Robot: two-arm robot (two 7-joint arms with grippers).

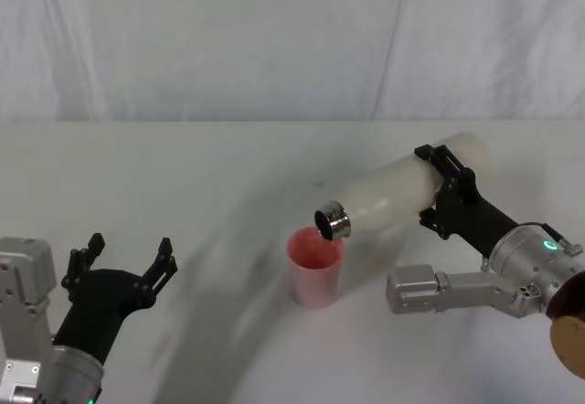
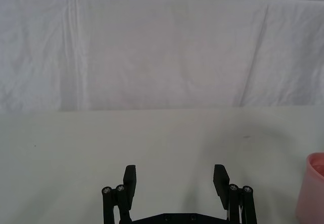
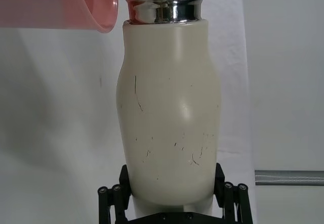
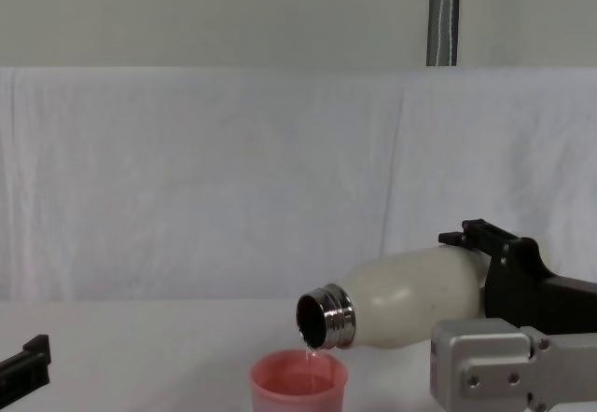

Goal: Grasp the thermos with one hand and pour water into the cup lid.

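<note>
At the near left corner of the table (image 1: 183,162), the left claw (image 1: 126,258) hovers low over the white tabletop with its black fingers (image 2: 129,178) spread wide and nothing between them; it sits well apart from the cup lid and is idle. In the left wrist view the same claw (image 2: 175,179) points across the bare table toward the draped white backdrop (image 2: 152,51), with the pink rim of the cup lid (image 2: 314,188) just at the edge. Near the middle of the table stands the cup lid (image 1: 315,265), upright, salmon-pink, with liquid visible inside it in the chest view (image 4: 298,384). Directly above its far rim hangs the shiny threaded steel mouth of the thermos (image 1: 393,194), which is tipped nearly horizontal, neck down toward the cup and base raised to the right. From the chest view a thin stream of water runs from the lip of the thermos (image 4: 410,300) down into the cup lid. On the right, the right claw (image 1: 443,189) is clenched around the thermos near its base, fingers on either side of the cream-white body; the right wrist view shows the thermos (image 3: 169,107) seated between those fingers (image 3: 112,196), with the cup lid (image 3: 61,3) just beside the neck
</note>
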